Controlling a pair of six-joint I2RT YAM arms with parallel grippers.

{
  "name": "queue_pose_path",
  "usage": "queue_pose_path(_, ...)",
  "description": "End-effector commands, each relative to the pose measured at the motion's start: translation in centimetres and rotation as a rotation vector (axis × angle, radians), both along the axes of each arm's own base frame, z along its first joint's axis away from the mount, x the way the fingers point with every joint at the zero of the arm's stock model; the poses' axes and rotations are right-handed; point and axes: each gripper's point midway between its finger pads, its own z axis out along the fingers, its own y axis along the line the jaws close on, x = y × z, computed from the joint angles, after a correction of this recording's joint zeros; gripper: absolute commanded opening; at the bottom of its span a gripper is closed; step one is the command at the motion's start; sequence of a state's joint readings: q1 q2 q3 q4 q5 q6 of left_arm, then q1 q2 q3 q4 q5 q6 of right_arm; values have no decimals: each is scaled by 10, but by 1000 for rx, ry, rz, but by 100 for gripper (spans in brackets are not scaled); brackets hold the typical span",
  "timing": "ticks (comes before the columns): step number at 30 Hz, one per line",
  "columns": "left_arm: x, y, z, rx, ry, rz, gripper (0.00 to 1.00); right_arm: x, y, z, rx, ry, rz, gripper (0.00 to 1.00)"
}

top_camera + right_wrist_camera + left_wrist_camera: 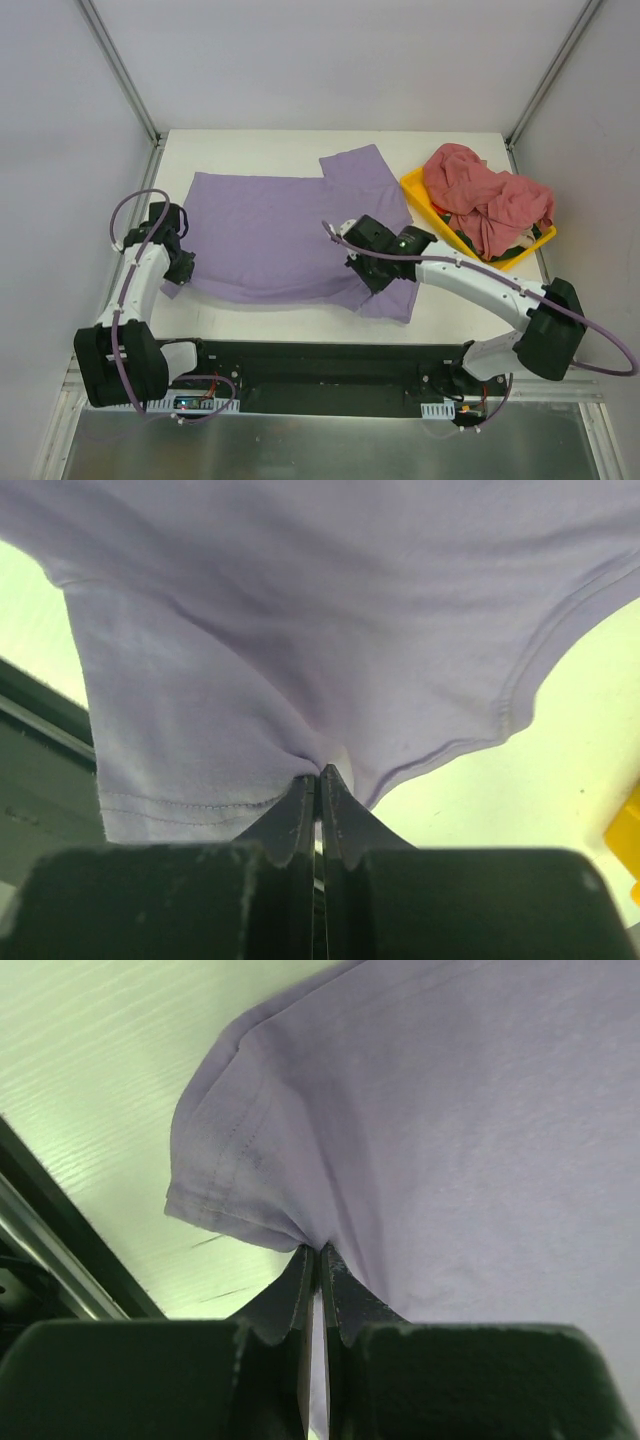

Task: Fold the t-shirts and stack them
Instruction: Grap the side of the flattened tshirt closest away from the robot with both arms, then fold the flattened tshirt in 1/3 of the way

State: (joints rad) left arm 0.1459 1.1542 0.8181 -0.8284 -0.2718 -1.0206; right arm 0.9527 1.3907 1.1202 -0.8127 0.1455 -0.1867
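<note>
While both arms pinch near edge of lavender shirt (pixel 280 230), fold step already under way. Left fingers (pixel 310 1262) clamped shut on near-left corner, right fingers (pixel 312 783) clamped shut on cloth by near-right sleeve, fabric bunched at both tips. Shirt spread flat mid desk (pixel 250 150). Next move, my guess: open both grips, let near edge go. Count: one lavender shirt, one yellow tray (pixel 418 190) far right, pink-red shirts (pixel 485 200) heaped inside, number can't tell.
</note>
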Motion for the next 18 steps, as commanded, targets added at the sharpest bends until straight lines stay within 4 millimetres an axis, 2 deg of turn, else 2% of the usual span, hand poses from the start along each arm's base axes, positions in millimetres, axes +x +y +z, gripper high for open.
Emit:
queue_pose_path(1, 24, 4, 9, 1, -4, -45, 0, 33, -1, 17, -10, -37, -20, 1)
queue_pose_path(4, 40, 2, 8, -17, 13, -103, 0, 47, -5, 19, -16, -32, -43, 1)
queue_pose_path(11, 57, 5, -3, -21, 67, -106, 0, 72, -14, 14, -63, 5, -56, 1)
queue_pose_path(15, 66, 6, -9, -19, 98, -125, 0, 94, -22, 9, -91, 18, -91, 1)
queue_pose_path(18, 73, 6, -13, -16, 117, -147, 0, 107, -21, 5, -89, 36, -96, 1)
